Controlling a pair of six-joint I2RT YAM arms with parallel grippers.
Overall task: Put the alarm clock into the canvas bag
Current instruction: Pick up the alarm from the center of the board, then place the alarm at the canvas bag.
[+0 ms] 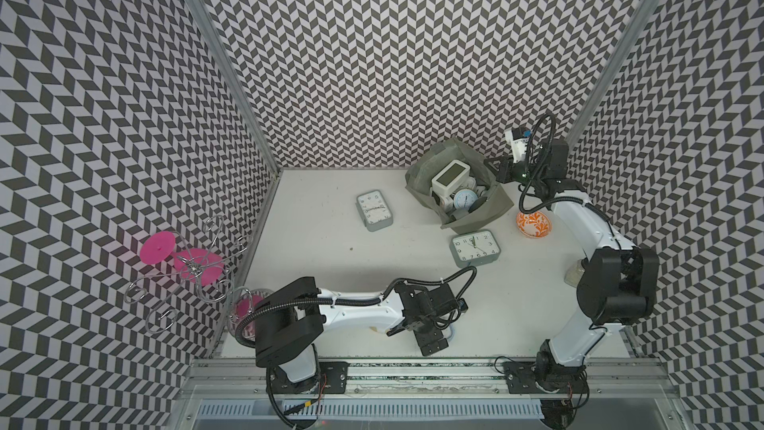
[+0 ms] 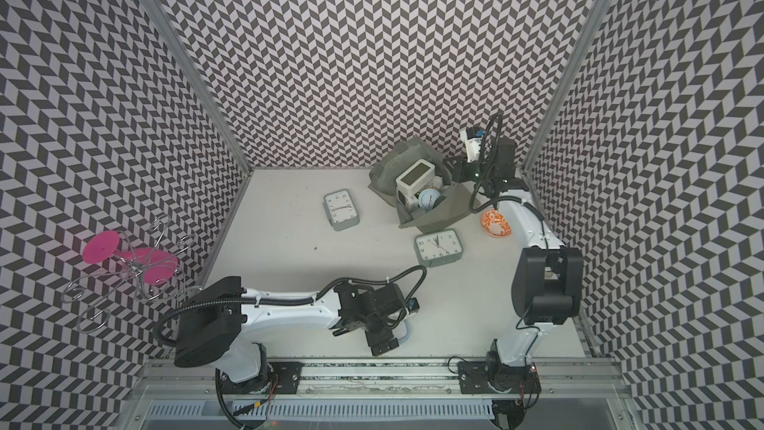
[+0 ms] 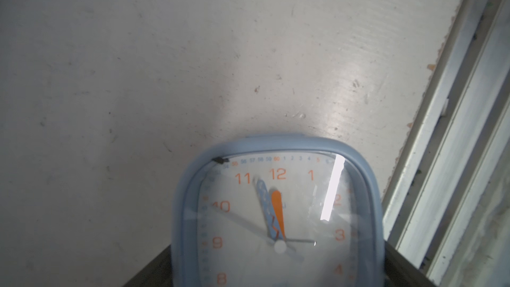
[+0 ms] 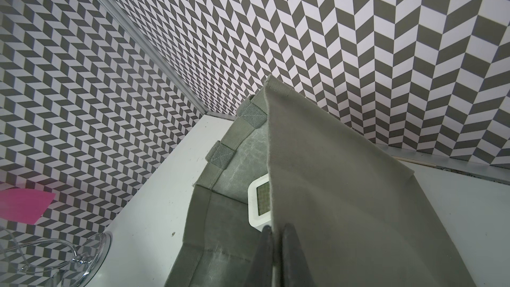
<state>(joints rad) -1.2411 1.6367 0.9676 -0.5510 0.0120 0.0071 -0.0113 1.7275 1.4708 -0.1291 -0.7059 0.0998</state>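
- L gripper [image 1: 417,335], lower centre in both top views: black fingers [image 3: 149,274] spread wide, flanking the blue-rimmed clock [image 3: 276,216]. Can't tell if they press on it.
- That clock is a rounded square w/ glossy, glare-streaked cover, pale dial, orange numerals, orange + blue hands. It lies face-up on the table [image 1: 330,283], near the ribbed metal rail [image 3: 455,133] at the front edge.
- R gripper [image 4: 276,230], right of centre in both top views: thin dark fingers pinched together on the canvas bag [image 4: 345,189] rim, fabric between them.
- Bag is boxy grey-green woven cloth w/ stitched handle tabs and a paler, creased lining. It stands open at the table's back right.
- Inside it: white digital clock [image 1: 450,177] w/ grey screen, and round pale clock [image 1: 464,200].
- Two flat rounded-rectangle clocks lie face-up on the matt white top: left grey clock [image 1: 375,209] left of the bag, near grey clock [image 1: 475,247] just below it.
- Orange-white patterned bowl [image 1: 533,224] sits right of the bag, by the R arm.
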